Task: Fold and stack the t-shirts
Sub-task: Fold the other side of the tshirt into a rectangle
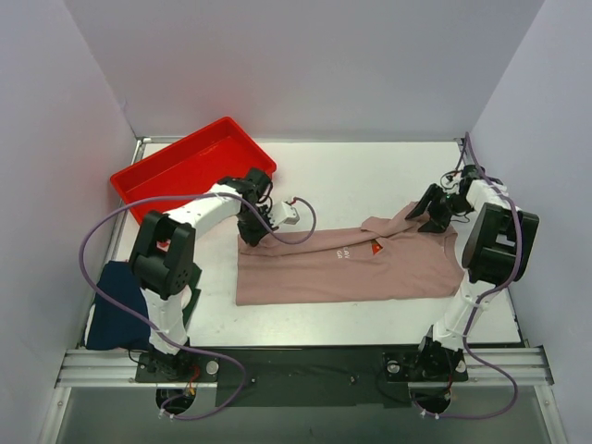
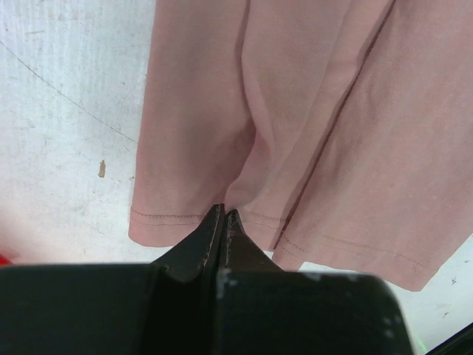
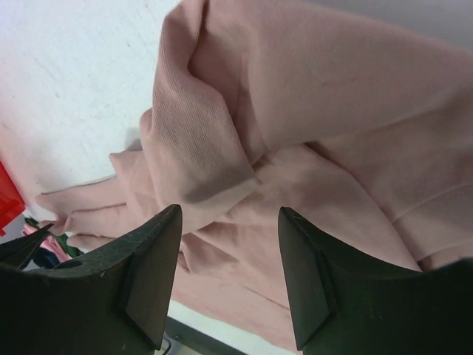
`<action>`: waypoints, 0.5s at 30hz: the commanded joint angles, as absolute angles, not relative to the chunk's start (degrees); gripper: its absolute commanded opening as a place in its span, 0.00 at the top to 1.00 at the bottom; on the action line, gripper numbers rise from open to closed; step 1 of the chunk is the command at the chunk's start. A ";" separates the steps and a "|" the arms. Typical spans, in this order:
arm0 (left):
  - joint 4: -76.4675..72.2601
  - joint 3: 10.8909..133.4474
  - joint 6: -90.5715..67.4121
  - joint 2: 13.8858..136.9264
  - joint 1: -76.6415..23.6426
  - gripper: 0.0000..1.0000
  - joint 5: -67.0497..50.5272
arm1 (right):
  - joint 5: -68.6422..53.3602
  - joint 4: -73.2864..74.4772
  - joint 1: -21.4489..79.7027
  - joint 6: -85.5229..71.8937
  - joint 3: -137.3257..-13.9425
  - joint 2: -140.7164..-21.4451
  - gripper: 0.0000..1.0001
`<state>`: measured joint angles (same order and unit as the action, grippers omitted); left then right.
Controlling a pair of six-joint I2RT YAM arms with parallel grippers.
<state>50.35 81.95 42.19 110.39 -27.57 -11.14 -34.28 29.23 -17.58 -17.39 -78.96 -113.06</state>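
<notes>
The dusty-pink t-shirt [image 1: 347, 264] lies spread across the middle of the table, its chest print [image 1: 376, 247] facing up. My left gripper [image 1: 252, 237] is at the shirt's far-left hem corner. In the left wrist view the jaws [image 2: 223, 212] are shut, pinching a pucker of the pink hem [image 2: 244, 218]. My right gripper [image 1: 428, 209] is at the shirt's far-right end. In the right wrist view it [image 3: 229, 222] is open just above the bunched pink cloth [image 3: 222, 148], holding nothing. The navy blue folded t-shirt [image 1: 115, 307] lies at the table's left edge, partly behind the left arm.
A red plastic tray [image 1: 190, 165] stands at the back left, just behind the left gripper. A purple cable [image 1: 102, 231] loops from the left arm. White walls enclose the table on three sides. White table surface [image 1: 370, 180] shows behind the pink shirt.
</notes>
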 commanded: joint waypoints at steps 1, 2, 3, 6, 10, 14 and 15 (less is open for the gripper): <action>51.76 85.60 42.36 111.18 -27.25 1.00 -11.34 | -34.98 25.67 -17.58 -12.84 -79.63 -113.81 0.49; 51.94 85.95 42.45 111.36 -27.25 1.00 -11.16 | -35.42 24.45 -17.32 -12.31 -79.72 -114.17 0.49; 52.20 86.22 42.54 111.44 -27.25 1.00 -10.90 | -35.77 24.17 -17.23 -12.04 -80.15 -115.21 0.49; 52.82 87.18 42.71 111.88 -27.16 1.00 -10.28 | -39.02 23.03 -16.44 -12.04 -81.21 -117.15 0.49; 53.44 88.42 42.72 112.50 -26.98 1.00 -9.93 | -41.57 20.48 -14.94 -13.27 -82.00 -118.56 0.53; 53.61 89.12 42.28 113.11 -27.07 1.00 -10.19 | -44.65 18.37 -13.10 -14.23 -82.62 -117.69 0.63; 53.70 89.12 42.19 113.29 -27.07 1.00 -10.11 | -44.74 18.11 -12.75 -14.33 -82.62 -117.51 0.63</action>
